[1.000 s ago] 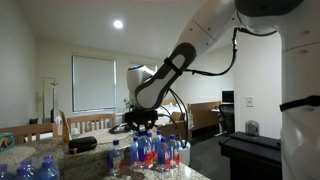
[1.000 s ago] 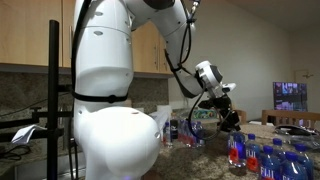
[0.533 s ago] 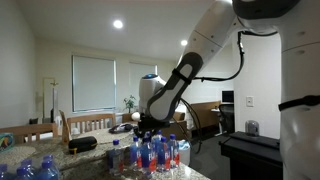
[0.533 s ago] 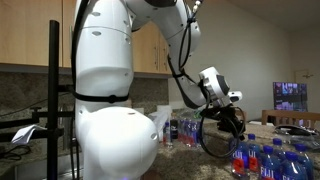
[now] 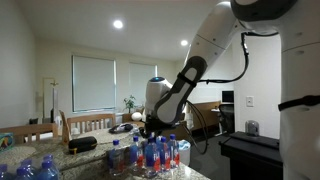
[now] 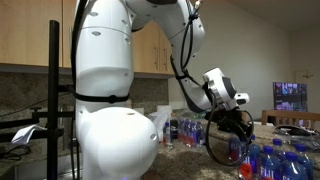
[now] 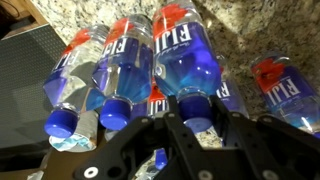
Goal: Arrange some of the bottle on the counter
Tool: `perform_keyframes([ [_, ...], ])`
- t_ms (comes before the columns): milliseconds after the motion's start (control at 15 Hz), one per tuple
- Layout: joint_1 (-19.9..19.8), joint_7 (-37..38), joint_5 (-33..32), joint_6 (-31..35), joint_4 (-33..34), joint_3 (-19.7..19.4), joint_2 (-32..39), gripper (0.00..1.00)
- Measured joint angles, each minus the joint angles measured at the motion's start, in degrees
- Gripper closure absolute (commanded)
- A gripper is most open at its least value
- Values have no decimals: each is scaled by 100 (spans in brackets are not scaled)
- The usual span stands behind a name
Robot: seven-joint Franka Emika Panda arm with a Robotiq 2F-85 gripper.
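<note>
Gripper (image 7: 197, 120): jaws drawn narrow, clamped on the neck of one bottle just under its blue cap.
Held bottle (image 7: 185, 60): clear with a blue-and-red label, cap up, hard against the cluster. Cannot tell if its base touches the counter.
Cluster of bottles (image 7: 115, 70): upright and tightly packed, directly under the gripper in exterior view 1, to its lower right in exterior view 2.
Lone bottle (image 7: 282, 85): red label, just beside the cluster.
Counter (image 7: 240, 30): speckled granite, bears the cluster.
</note>
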Motion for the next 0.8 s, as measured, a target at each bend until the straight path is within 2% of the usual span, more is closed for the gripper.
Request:
perform_keyframes([
  [800,0,15,-178,17,-169,-137,27,90],
])
